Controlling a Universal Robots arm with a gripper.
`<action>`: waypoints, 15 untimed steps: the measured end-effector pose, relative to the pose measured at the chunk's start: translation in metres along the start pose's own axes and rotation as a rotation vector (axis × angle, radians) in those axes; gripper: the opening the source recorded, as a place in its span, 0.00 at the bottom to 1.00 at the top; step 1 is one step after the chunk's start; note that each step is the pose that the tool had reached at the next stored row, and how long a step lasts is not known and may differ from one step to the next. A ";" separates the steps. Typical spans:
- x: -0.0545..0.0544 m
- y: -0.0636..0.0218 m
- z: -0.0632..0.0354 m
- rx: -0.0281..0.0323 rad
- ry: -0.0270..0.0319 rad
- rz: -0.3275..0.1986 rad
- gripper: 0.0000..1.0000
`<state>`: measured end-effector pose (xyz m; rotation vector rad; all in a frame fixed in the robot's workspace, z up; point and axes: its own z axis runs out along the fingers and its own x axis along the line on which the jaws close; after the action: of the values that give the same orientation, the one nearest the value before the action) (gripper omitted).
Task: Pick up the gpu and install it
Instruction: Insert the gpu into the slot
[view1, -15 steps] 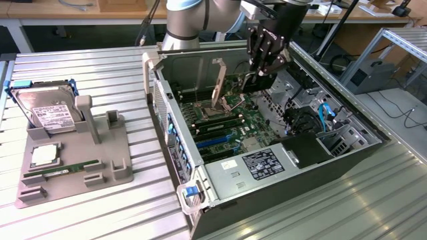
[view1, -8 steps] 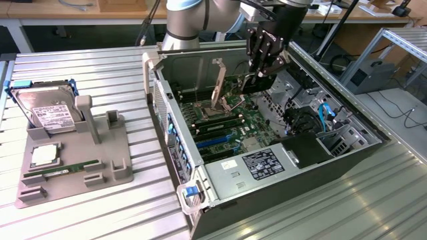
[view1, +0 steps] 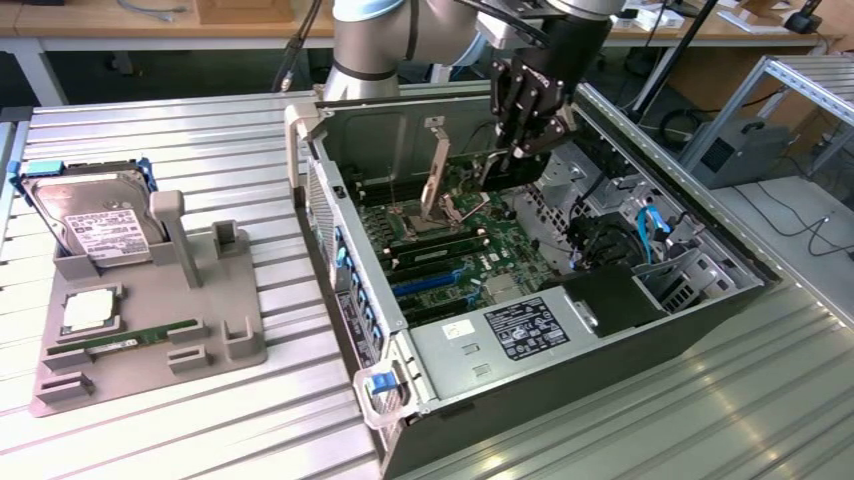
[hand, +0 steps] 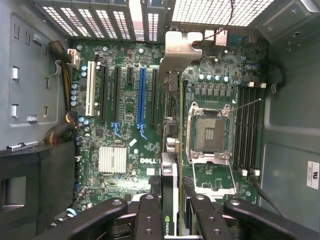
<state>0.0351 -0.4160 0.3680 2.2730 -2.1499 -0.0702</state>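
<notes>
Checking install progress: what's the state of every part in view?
gpu: gripped by the claw, on edge over the motherboard; seating unclear.
claw: shut on the gpu.
PC case: side open.
CPU socket: empty.
hard drive: standing in the grey holder.
memory stick: lying flat in the holder.

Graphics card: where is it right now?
In the wrist view the graphics card stands on edge between the robot's jaws, inside the computer case, over the circuit board between the blue slot and the processor socket.

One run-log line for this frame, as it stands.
phase: install | gripper: shut on gpu | place: over motherboard, inside open case | seated: cannot tell
</notes>
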 end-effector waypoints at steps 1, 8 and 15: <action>0.000 0.0000 0.0004 0.0000 0.0000 0.000 0.27; 0.001 0.0001 0.0039 0.0000 0.0001 0.000 0.27; 0.001 0.0001 0.0074 0.0000 0.0000 0.000 0.27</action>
<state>0.0347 -0.4172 0.3605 2.2731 -2.1498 -0.0701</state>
